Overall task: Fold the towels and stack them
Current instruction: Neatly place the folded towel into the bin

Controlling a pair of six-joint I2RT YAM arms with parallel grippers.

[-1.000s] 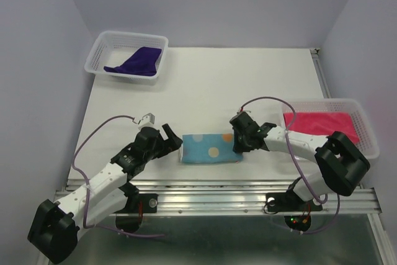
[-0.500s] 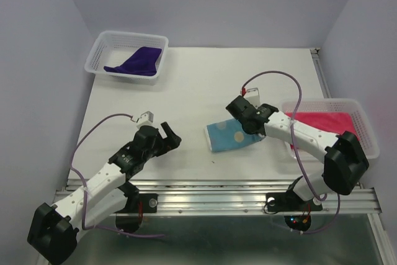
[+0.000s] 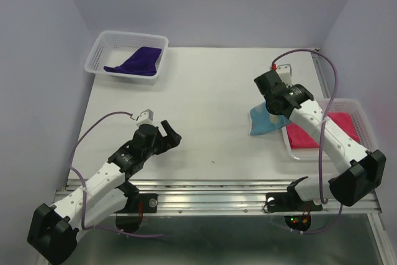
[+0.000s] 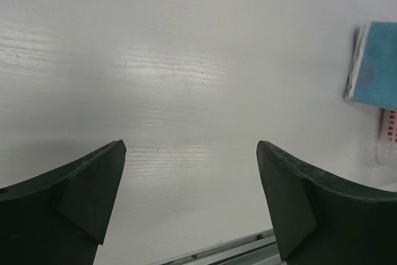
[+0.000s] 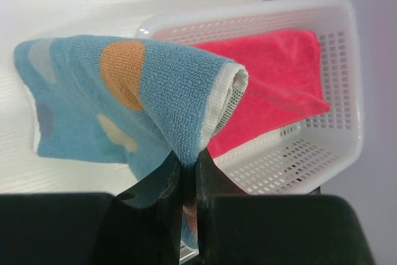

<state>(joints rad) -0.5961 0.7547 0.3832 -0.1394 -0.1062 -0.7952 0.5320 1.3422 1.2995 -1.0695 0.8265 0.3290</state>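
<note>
Right gripper (image 5: 189, 162) is pinching the blue spotted towel (image 5: 124, 103).
It is hanging beside the right basket (image 3: 367, 134), pink towel (image 3: 324, 130) inside; left gripper (image 4: 191, 147) is gaping wide.

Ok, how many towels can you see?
3. A purple towel lies in the far-left basket, a pink towel in the right basket, and the right claw holds a blue spotted towel by that basket. More could hide under the pink one.

Two white mesh baskets are borne by the white table (image 3: 211, 91). The first basket (image 3: 94, 57) is set at its far left corner, and the second basket (image 3: 322, 103) at its right edge.
</note>
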